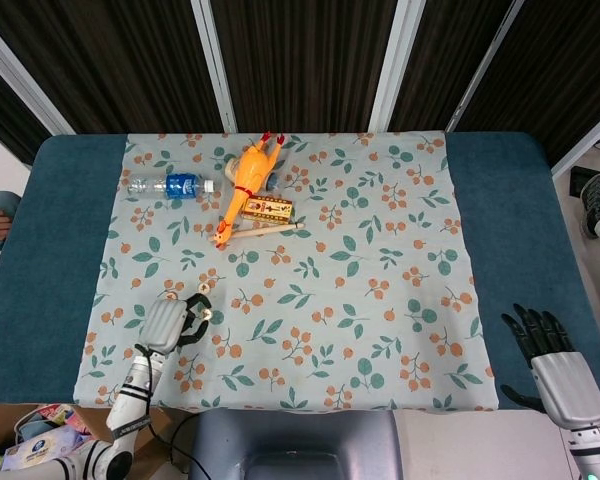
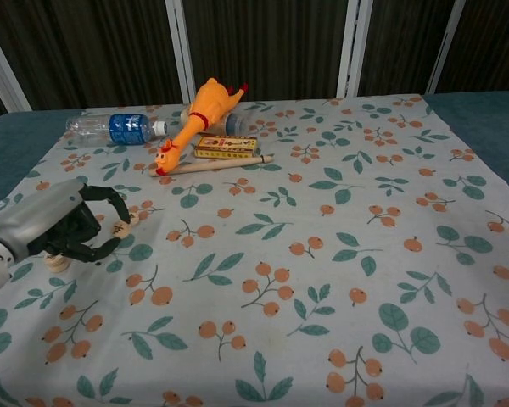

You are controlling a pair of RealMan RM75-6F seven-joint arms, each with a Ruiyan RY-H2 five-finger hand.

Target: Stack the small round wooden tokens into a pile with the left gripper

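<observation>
My left hand (image 1: 168,323) hangs low over the front left of the flowered cloth, seen as a grey hand (image 2: 53,225) in the chest view. Its dark fingertips pinch a small round wooden token (image 2: 119,229), which stays just above the cloth. A stack of two tokens stands on the cloth under the hand's near edge. Another token (image 1: 203,288) lies just beyond the fingers. My right hand (image 1: 546,352) rests off the cloth at the front right, fingers spread, holding nothing.
An orange rubber chicken (image 1: 248,182), a small yellow box (image 1: 267,209) and a wooden stick (image 1: 265,230) lie at the back middle. A water bottle (image 1: 172,185) lies to their left. The table's blue surface (image 1: 55,250) borders the cloth.
</observation>
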